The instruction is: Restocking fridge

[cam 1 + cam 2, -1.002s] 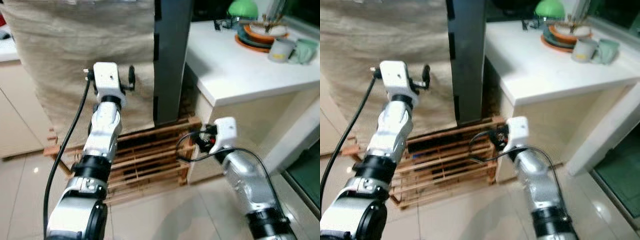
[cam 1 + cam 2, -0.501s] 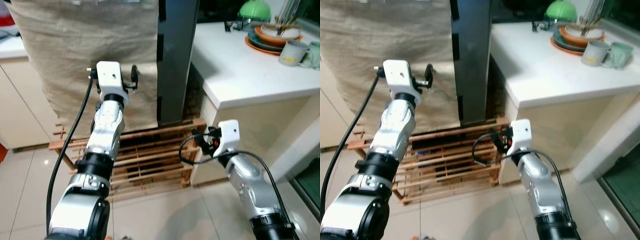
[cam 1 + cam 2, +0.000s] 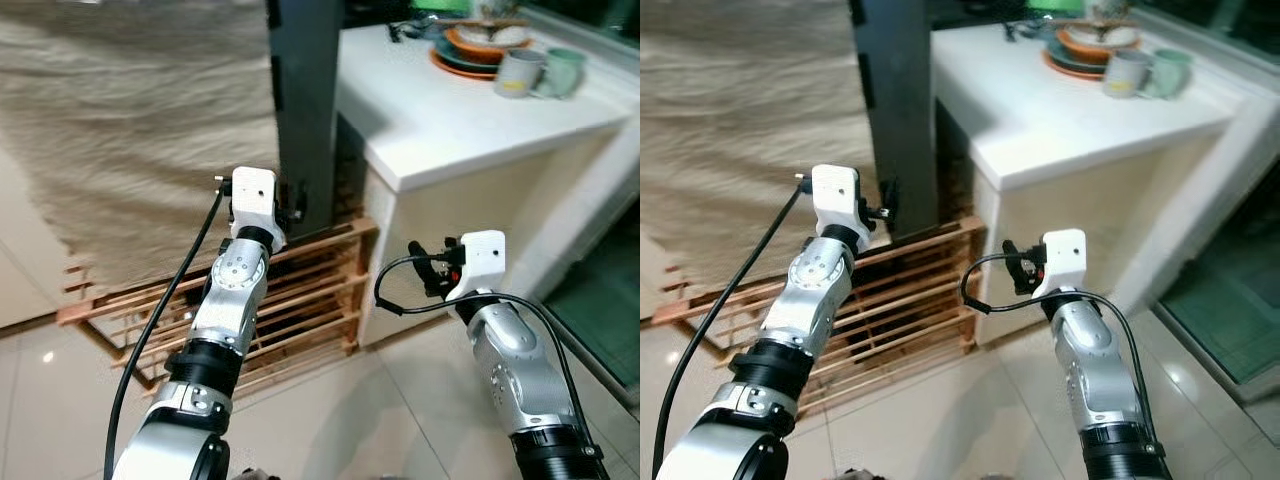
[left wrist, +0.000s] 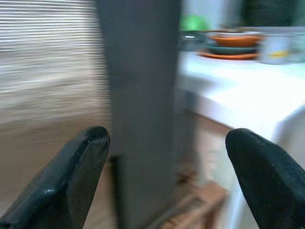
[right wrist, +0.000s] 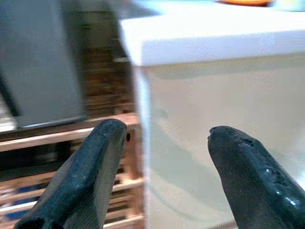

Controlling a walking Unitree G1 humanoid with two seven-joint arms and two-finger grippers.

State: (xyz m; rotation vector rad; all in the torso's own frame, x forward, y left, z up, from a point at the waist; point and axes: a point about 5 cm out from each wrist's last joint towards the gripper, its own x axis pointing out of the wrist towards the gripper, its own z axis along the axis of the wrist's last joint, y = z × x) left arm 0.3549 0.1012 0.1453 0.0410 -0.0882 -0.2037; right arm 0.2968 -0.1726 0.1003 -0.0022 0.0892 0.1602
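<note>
The fridge [image 3: 305, 100] is a tall dark grey body with a beige cloth [image 3: 130, 130] hanging over its front, and it stands on a wooden slatted pallet [image 3: 300, 290]. My left gripper [image 4: 167, 143] is raised in front of the fridge's dark edge, just above the pallet; its fingers [image 4: 81, 167] are spread wide and hold nothing. My right gripper [image 5: 167, 138] is lower and further right, facing the corner of the white counter [image 5: 200, 33]. It is open and empty too.
The white counter [image 3: 450, 110] juts out right of the fridge, with stacked dishes [image 3: 470, 45] and two mugs [image 3: 515, 72] at its far end. Pale floor tiles [image 3: 330, 420] lie below the arms. A green-tinted glass panel [image 3: 1230, 320] lies past the counter on the right.
The whole view has swung and tilted, so the camera moved. My left gripper now sits by the fridge's dark edge instead of before the cloth. The right gripper has moved sideways.
</note>
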